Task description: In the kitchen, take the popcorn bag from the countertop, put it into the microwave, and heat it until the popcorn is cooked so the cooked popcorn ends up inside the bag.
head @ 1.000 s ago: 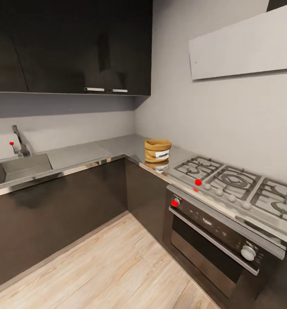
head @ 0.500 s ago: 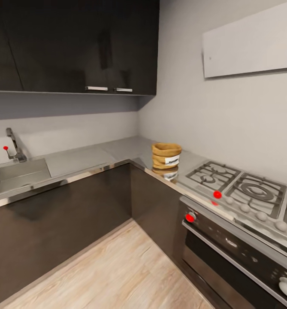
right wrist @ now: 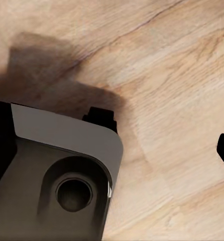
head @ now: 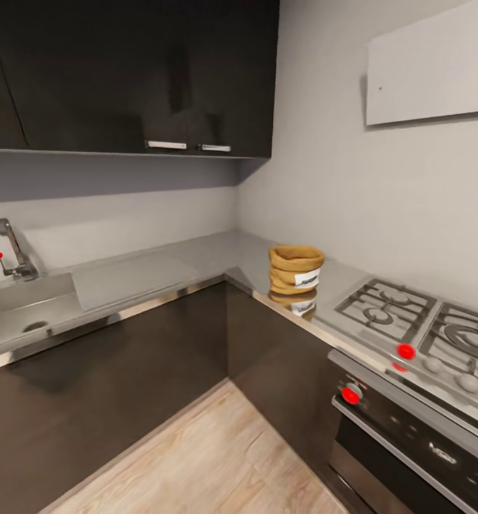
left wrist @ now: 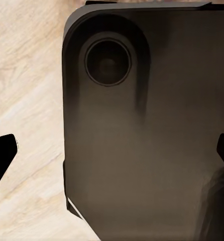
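As our view is swinging left, the bag point(head: 296, 270) is sliding away from centre on the countertop point(head: 196, 260): we are nearing it, both jaws wide, empty.

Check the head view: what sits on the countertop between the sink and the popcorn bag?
Nothing. In the head view, the countertop runs bare from the sink, round the corner, to the popcorn bag.

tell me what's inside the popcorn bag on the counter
Cannot tell. The popcorn bag stands upright on the countertop beside the gas hob, mouth open, but the rolled rim hides the inside from the head view, so no popcorn shows.
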